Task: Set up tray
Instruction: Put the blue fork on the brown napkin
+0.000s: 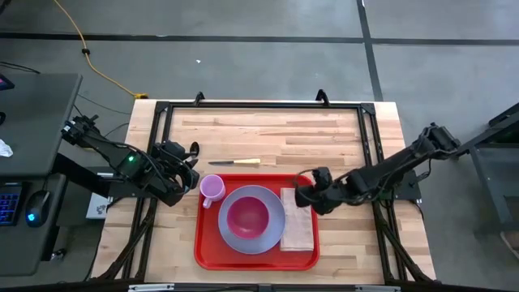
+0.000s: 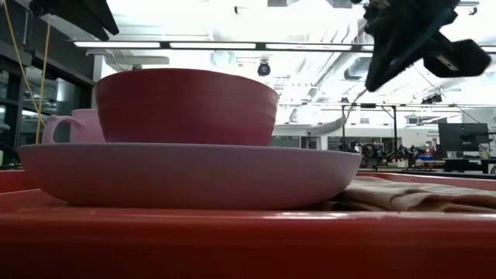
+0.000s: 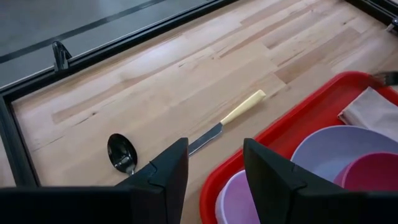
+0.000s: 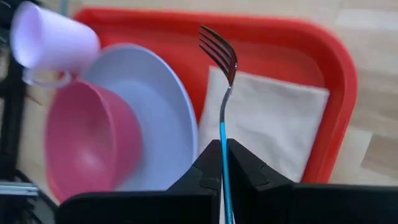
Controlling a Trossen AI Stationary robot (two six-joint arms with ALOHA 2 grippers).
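Wooden table [image 1: 324,138] carries the tray [image 1: 209,243] at lower centre; right gripper [image 4: 222,163] pinches a fork [image 4: 222,68] above the napkin [image 4: 280,124]; left gripper [image 3: 214,168], fingers spread and empty, hovers near knife [image 3: 227,121] and spoon [image 3: 122,152]; plate [image 1: 235,235], bowl [image 1: 247,215], mug [image 1: 212,188] fill the tray.

No text, label, brand, number or sign is showing legibly in any of the views. Nothing readable is appearing on the tray [image 1: 256,261] or on the worktop [image 1: 276,130] around it. The screens and fittings in the room behind are too small to be giving up any letters.
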